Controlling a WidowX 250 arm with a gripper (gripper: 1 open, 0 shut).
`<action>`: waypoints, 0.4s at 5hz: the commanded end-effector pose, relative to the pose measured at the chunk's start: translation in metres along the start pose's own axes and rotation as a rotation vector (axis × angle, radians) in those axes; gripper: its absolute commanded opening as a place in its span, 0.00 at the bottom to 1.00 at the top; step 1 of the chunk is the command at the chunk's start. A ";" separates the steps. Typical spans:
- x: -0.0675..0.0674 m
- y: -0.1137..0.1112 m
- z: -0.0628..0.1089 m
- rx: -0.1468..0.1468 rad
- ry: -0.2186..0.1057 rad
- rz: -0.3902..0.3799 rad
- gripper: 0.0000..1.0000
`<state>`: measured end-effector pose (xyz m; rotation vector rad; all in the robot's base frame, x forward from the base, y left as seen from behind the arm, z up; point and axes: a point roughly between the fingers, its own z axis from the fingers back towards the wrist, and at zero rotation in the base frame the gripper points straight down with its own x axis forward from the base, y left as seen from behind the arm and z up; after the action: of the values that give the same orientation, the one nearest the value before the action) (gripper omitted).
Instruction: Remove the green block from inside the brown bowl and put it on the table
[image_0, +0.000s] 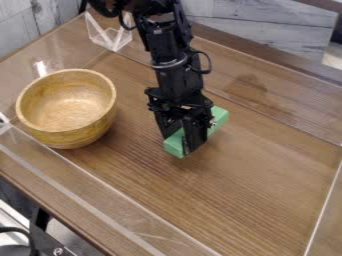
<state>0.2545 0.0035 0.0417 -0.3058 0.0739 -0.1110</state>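
Observation:
The green block (215, 121) lies low on the table (254, 190), right of centre, with the black gripper (186, 138) pointing steeply down over its near end. The fingers (170, 125) are shut on the green block; its bright near corner shows between and below them and its far end sticks out to the right. The brown bowl (66, 107) stands at the left, well apart from the arm, and its yellowish inside holds nothing.
A low clear plastic rim (80, 195) runs along the table's near and left edges. A clear plastic piece (107, 38) stands at the back behind the arm. A grey wall panel (287, 30) lies beyond the far edge.

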 end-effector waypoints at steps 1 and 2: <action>0.011 0.002 0.014 0.010 -0.052 -0.009 0.00; 0.012 0.002 0.014 0.006 -0.050 -0.006 0.00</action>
<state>0.2563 0.0042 0.0412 -0.3135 0.0797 -0.1080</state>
